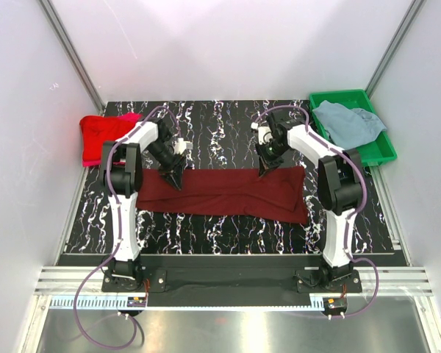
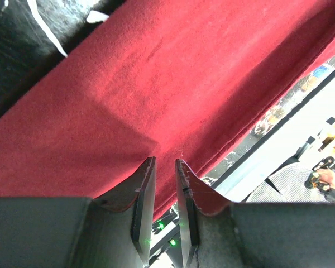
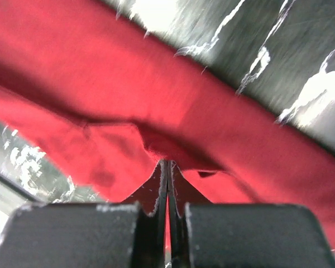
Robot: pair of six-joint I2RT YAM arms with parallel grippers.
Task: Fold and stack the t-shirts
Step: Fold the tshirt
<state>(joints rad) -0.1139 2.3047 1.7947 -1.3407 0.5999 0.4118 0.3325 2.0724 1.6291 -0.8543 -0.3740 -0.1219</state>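
Right now the dark maroon cloth t-shirt lies as a long band across the near half of the black marbled table, and you have hold of it with the right gripper only. Your left gripper sits over the left part of the band. Its jaws are drawn to a narrow gap, and the cloth lies smooth under the tips, with nothing nipped there. Your right gripper is on the edge of the upper layer towards 1 o'clock, fully closed, with the fabric puckered into its tips.

I judge this to be an adjustment of the band's upper layer. Keep the left arm still and draw the upper layer to the left with the right arm. The left jaws are empty.

Farther off, at 10 o'clock, the bright red cloth shirt rests on the pink one. At 2 o'clock the dusty grey-blue shirt waits in the green plastic tray.
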